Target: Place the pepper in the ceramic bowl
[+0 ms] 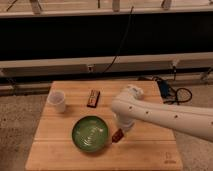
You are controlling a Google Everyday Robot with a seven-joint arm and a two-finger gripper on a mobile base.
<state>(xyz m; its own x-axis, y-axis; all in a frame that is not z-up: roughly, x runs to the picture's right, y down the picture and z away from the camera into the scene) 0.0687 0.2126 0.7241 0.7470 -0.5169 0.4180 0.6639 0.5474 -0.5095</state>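
The gripper [119,134] is hanging just beside the right rim of the bowl [90,134], low over the table [150,152]. A small reddish thing, evidently the pepper [117,136], is showing at its tip, so the gripper seems to be pinching it; the pepper is sitting just outside the bowl's rim, not yet over the hollow.

The pepper is looking light, thin and tapered, probably a little soft and smooth-skinned, so it could twist or slip in a firm pinch. Holding it across the thicker middle would likely be steadier than at the narrow end. Being so small against the wide bowl, it should drop in easily once it is over the centre.

The bowl is glossy and hard, likely to slide or chip if knocked, and its near rim is the one thing lying between the pepper and its place. A white cup [57,101] is standing up and left of the bowl, well apart. A dark bar [93,98] is lying above the bowl, also out of the path.
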